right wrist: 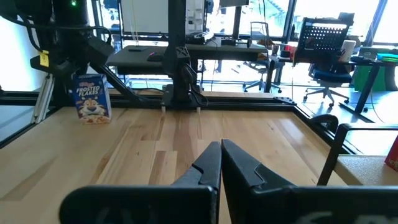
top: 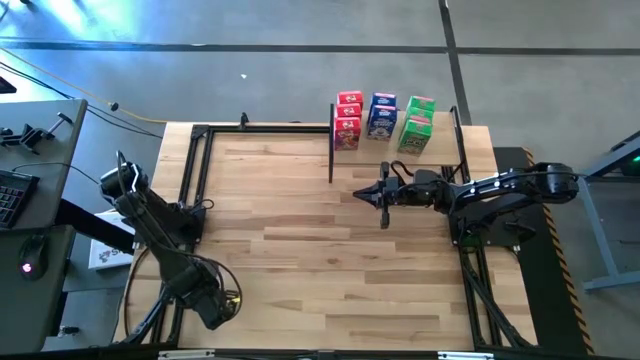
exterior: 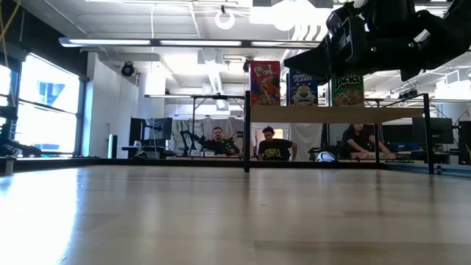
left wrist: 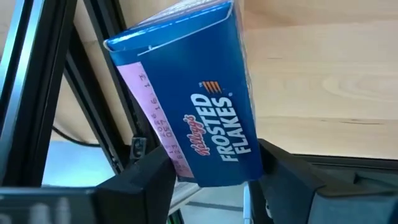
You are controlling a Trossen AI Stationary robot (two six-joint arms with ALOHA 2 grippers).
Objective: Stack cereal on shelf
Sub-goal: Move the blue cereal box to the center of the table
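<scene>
Blue Frosted Flakes cereal box (left wrist: 199,106) between left hand (left wrist: 214,180) fingers at lower left of high view, near surface (top: 300,250) edge; whether fingers press it, cannot tell. Square fingers on side panels before lifting toward light-wood shelf (exterior: 331,114), where red, blue, green boxes (top: 383,118) stand. Right hand (top: 384,195) pressed together, empty, near shelf.

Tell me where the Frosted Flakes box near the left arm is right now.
The blue box stands between the left tool's fingers at the table's near-left corner; the right wrist view shows it on the tabletop, beside the black frame.
</scene>
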